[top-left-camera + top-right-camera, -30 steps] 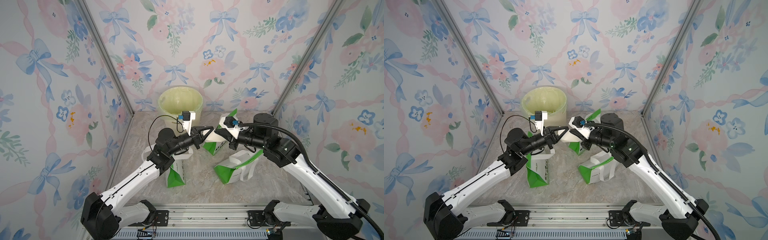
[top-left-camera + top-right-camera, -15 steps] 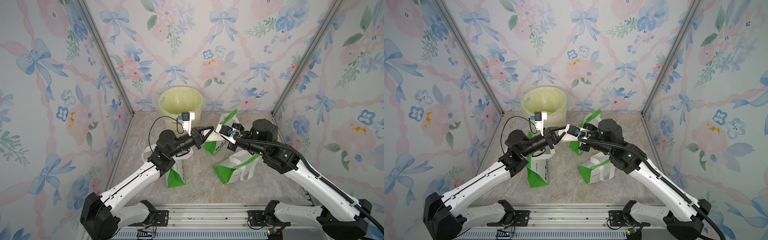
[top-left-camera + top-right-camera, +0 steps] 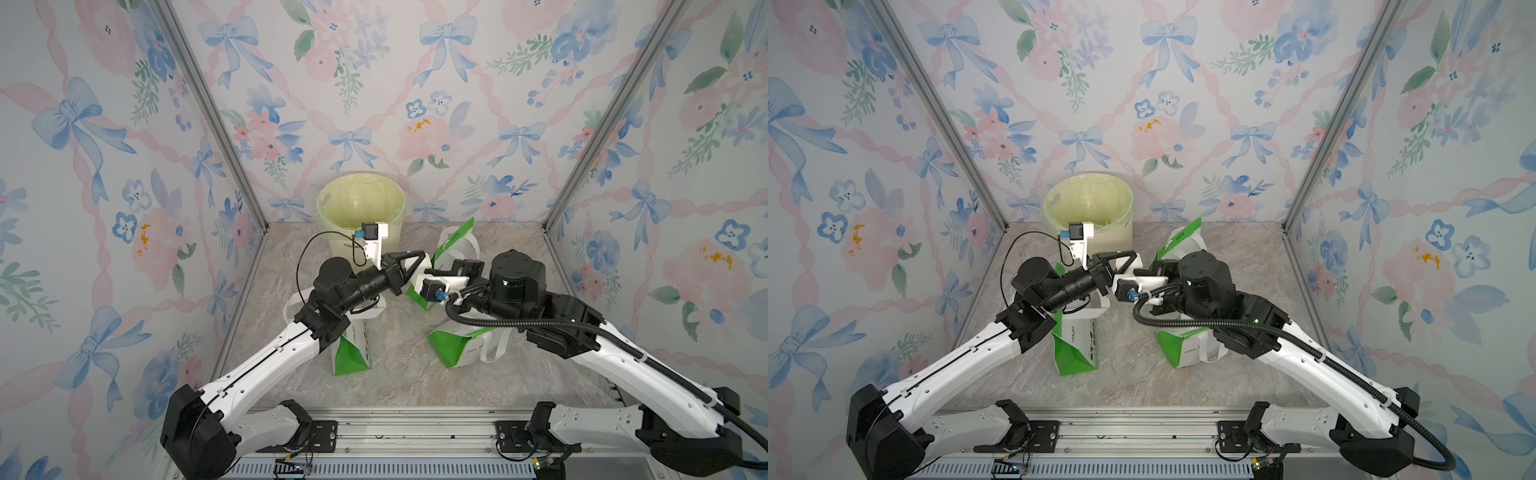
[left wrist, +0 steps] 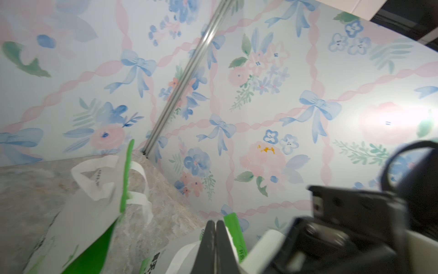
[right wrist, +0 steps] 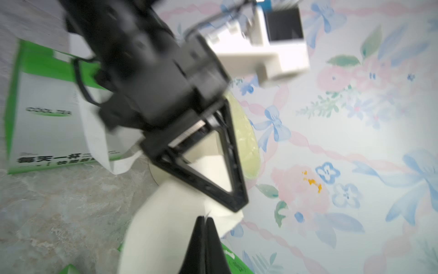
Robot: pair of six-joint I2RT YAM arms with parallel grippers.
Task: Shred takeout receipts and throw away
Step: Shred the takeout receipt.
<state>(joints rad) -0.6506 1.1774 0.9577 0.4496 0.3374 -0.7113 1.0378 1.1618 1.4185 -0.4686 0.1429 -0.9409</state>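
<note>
one takeout receipt (image 5: 166, 225) pinched between two grippers, in the air above the table and near the lined bin (image 3: 357, 195)
the right gripper (image 5: 204, 219) has its jaws closed on an edge of the white slip, and the left gripper (image 5: 238, 206) is clamped on the same slip just beside it; the step in hand appears to be the tearing, with no separate pieces visible yet; the next move likely calls for the wrists to pull or twist apart while both grips hold, then a carry to the bin; the bag (image 5: 47, 118) below reads "cool te…", blurred, above chinese print beginning 每天一杯
</note>
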